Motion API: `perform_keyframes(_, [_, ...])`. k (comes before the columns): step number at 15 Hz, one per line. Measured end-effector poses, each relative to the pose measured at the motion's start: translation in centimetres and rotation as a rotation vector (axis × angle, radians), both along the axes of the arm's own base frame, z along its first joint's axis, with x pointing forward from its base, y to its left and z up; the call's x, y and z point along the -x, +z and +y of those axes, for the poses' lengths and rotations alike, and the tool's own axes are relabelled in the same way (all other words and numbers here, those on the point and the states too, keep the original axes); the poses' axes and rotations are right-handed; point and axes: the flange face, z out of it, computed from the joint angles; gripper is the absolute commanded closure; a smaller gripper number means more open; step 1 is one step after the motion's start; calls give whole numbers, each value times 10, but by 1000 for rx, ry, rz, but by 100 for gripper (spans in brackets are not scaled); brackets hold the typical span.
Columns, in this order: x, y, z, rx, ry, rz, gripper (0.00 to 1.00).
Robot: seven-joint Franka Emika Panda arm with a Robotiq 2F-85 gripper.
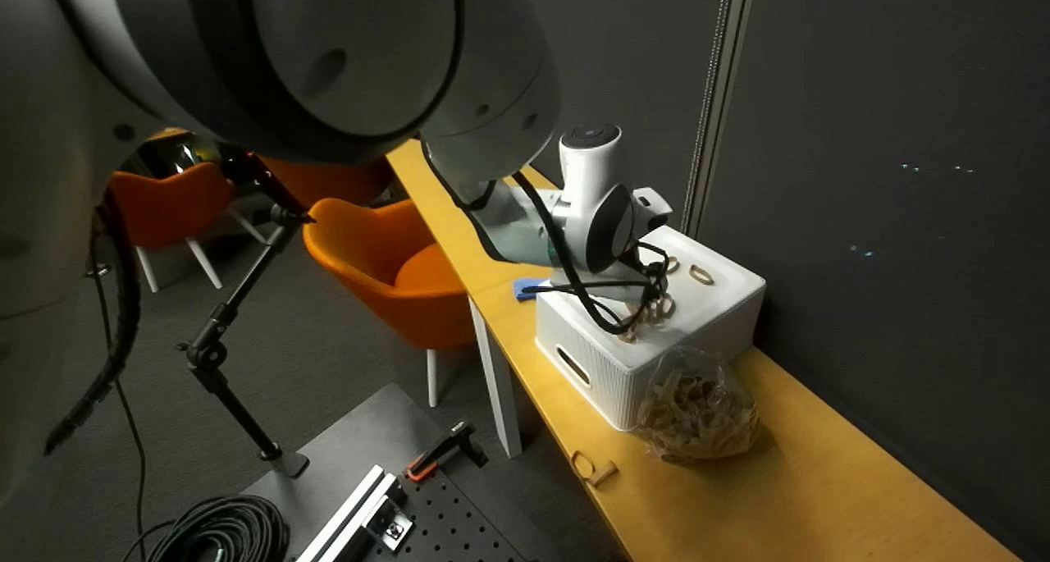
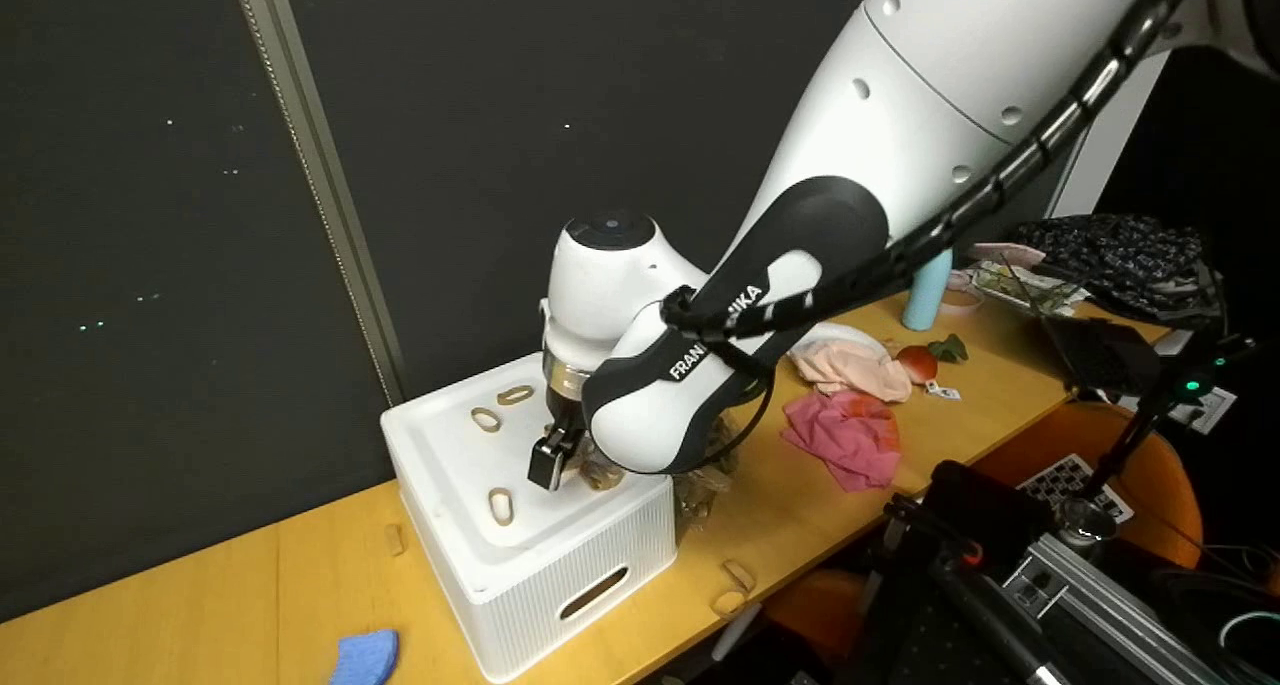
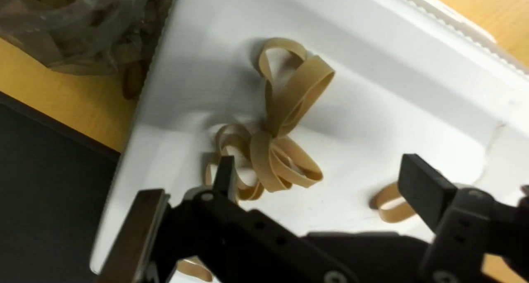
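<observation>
The wrist view shows the gripper [image 3: 324,171] spread wide along the bottom; a clump of tan bands [image 3: 285,117] lies near the centre on a white box [image 3: 372,130], partly behind the gripper. In an exterior view the box stands lower left of centre on the desk [image 2: 200,605], a blue object [image 2: 365,657] at lower left. In an exterior view a bag of bands [image 1: 697,418] sits just beside the box, right of centre.

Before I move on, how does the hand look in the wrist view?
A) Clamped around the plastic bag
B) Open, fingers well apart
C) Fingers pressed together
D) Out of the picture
B: in the wrist view the hand has its fingers well apart, with tan bands on the top of the white box showing between them.
</observation>
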Motion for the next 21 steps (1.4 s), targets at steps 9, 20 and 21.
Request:
perform_keyframes(9, [-3, 23, -61, -86, 143, 140, 0])
perform_keyframes(20, [-14, -8, -68, -58, 261, 270, 0])
perform_keyframes(21, [-17, -14, -66, -55, 268, 271, 0])
